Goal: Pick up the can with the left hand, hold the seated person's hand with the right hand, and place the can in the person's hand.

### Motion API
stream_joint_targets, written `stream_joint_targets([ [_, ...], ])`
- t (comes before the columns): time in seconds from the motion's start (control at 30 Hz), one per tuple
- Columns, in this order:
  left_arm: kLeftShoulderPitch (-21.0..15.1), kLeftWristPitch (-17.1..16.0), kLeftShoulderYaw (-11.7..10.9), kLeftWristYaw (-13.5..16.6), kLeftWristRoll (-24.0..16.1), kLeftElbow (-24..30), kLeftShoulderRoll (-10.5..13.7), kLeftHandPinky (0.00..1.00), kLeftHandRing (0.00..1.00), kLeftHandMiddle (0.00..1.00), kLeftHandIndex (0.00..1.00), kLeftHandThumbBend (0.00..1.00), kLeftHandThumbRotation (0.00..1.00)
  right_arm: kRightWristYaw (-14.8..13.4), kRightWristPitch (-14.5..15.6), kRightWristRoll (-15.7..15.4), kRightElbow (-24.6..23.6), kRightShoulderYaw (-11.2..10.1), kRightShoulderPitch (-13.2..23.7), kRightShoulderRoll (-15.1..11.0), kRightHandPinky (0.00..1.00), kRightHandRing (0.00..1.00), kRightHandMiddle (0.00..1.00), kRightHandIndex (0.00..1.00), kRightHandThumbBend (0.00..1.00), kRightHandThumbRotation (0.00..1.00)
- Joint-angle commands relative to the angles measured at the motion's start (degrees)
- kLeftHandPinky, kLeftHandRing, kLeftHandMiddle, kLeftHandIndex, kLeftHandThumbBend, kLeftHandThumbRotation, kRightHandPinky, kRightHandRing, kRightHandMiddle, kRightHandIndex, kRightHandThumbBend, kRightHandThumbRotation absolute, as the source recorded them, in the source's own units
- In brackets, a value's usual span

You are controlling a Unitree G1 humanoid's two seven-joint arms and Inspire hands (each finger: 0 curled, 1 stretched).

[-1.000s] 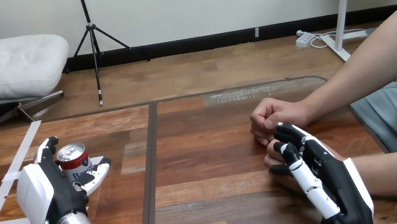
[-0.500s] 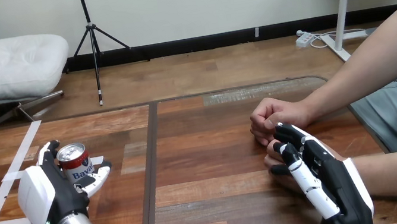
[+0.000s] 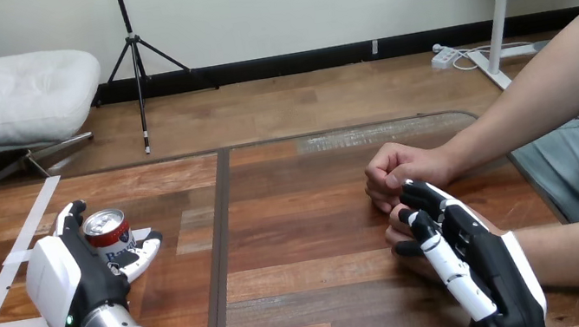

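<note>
Little changes since a second ago: our left hand [image 3: 84, 275] is open around the can [image 3: 111, 237], apparently not lifted from the table [image 3: 308, 248]. Our right hand [image 3: 476, 257] is open and empty in front of the person's nearer hand [image 3: 397, 237]; closing the left hand on the can comes next.

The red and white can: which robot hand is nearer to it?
Left. The left hand is open around the red and white metal can; the right hand is far off to its right, open and empty in front of the person's hand.
</note>
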State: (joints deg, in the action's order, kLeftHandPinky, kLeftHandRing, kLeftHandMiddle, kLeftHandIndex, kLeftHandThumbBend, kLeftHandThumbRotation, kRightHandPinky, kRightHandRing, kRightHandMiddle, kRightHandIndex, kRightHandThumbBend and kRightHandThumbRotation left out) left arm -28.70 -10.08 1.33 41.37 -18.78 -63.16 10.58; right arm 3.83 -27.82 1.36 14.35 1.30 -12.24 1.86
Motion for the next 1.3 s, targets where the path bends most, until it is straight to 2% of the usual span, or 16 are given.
stream_joint_targets([
  [0.0, -5.0, -0.1, 0.6, 0.6, -0.8, -1.3, 1.8, 0.61, 0.76, 0.83, 0.81, 0.74, 0.07, 0.2, -0.3, 0.7, -3.0, -0.6, 1.1, -0.4, 0.79, 0.85, 0.87, 0.84, 0.57, 0.66],
  [0.27, -5.4, -0.2, 0.6, 0.7, -0.6, -2.1, 1.8, 0.61, 0.76, 0.83, 0.81, 0.74, 0.12, 0.4, -0.1, 1.0, -3.3, -0.6, 0.8, -0.5, 0.79, 0.86, 0.87, 0.84, 0.58, 0.66],
  [0.63, -6.2, 0.0, 0.3, 0.9, -0.3, -3.2, 1.9, 0.59, 0.74, 0.81, 0.8, 0.74, 0.13, 0.4, -0.1, 0.6, -3.3, -0.6, 0.5, -0.7, 0.78, 0.85, 0.87, 0.84, 0.59, 0.66],
  [0.83, -6.5, -0.1, 0.4, 1.0, -0.4, -3.7, 2.0, 0.58, 0.72, 0.79, 0.78, 0.74, 0.09, 0.4, -0.1, 0.4, -3.5, -0.6, 0.3, -0.8, 0.78, 0.85, 0.87, 0.84, 0.58, 0.66],
  [1.13, -7.1, -0.3, 1.1, 1.8, -1.1, -4.7, 2.5, 0.52, 0.66, 0.72, 0.72, 0.74, 0.09, 0.3, -0.4, 0.3, -3.3, -0.7, 0.2, -0.8, 0.78, 0.85, 0.87, 0.84, 0.57, 0.66],
  [1.27, -7.2, -0.5, 1.3, 2.2, -1.3, -4.9, 2.7, 0.49, 0.63, 0.69, 0.68, 0.75, 0.04, 0.2, -0.3, 0.2, -3.5, -0.7, 0.1, -0.8, 0.77, 0.85, 0.87, 0.84, 0.57, 0.66],
])
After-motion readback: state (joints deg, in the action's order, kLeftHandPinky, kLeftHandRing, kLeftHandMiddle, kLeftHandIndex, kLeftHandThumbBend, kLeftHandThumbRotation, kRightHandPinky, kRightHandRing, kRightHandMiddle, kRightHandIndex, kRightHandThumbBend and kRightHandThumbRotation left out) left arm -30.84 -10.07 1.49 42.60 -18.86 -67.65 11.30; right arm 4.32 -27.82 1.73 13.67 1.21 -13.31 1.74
